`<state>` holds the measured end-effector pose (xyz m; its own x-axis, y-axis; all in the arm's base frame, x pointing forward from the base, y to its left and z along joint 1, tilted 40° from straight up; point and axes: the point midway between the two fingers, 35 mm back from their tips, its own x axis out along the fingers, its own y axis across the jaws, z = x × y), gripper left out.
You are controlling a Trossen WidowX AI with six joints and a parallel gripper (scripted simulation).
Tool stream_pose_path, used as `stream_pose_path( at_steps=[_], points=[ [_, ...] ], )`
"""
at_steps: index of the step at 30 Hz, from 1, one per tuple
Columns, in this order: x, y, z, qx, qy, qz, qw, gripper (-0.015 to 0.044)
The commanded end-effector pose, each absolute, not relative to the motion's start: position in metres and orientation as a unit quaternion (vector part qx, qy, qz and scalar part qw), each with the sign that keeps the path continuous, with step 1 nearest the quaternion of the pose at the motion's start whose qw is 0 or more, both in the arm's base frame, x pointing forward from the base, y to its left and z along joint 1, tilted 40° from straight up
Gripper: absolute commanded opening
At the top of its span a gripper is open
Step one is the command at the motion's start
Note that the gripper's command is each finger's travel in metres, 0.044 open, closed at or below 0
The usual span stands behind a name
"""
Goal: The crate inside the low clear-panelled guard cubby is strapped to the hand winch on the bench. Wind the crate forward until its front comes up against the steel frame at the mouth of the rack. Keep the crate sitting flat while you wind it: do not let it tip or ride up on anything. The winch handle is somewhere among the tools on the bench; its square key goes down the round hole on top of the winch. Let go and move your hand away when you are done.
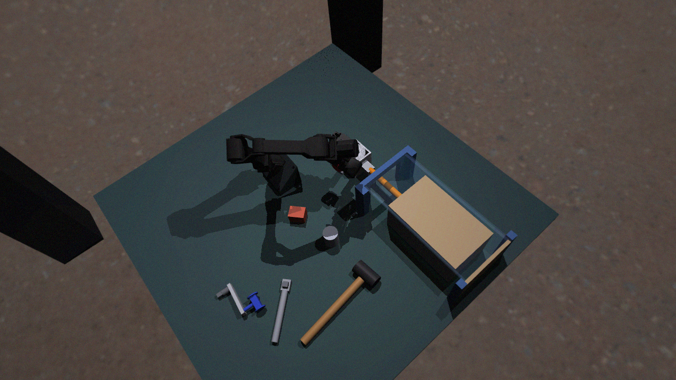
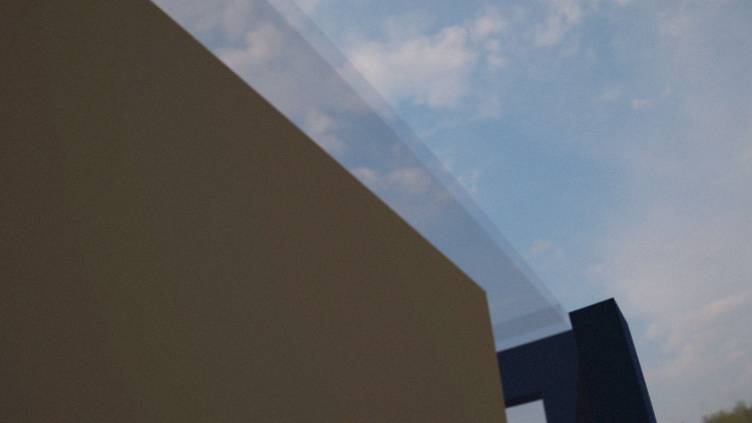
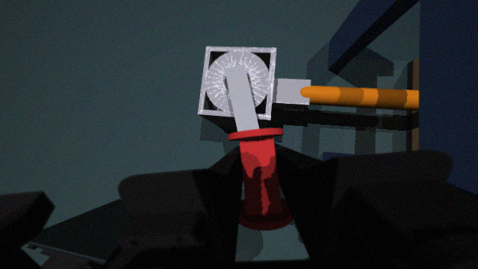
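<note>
My gripper [image 3: 261, 168] is shut on the red grip of the winch handle. The handle's grey arm [image 3: 243, 101] reaches over the round top of the winch [image 1: 363, 150] [image 3: 216, 82]; its key is hidden beneath the arm. The orange strap [image 1: 388, 185] [image 3: 358, 96] runs from the winch through the blue steel frame [image 1: 386, 168] [image 3: 448, 93] to the crate [image 1: 439, 221]. The tan-topped crate looks flat inside the clear-panelled cubby, with a gap between its front and the frame in the top view. A large brown face fills the left of the exterior view.
A red block [image 1: 297, 215] and a grey cylinder [image 1: 329, 234] stand near the arm's base. A blue-gripped crank [image 1: 255, 301], a grey wrench [image 1: 280, 314] and a mallet [image 1: 335, 307] lie on the near part of the bench [image 1: 226, 245].
</note>
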<state>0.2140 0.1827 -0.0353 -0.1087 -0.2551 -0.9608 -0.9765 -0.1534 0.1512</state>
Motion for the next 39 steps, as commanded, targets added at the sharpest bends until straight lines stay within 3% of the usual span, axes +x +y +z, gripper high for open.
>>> stream_pose_path(
  at_steps=[1,39],
  points=[
    [0.229,0.186,-0.04,-0.573,0.538,0.499,0.365,0.0],
    [0.264,0.212,-0.061,-0.573,0.537,0.499,0.367,0.0]
  ],
)
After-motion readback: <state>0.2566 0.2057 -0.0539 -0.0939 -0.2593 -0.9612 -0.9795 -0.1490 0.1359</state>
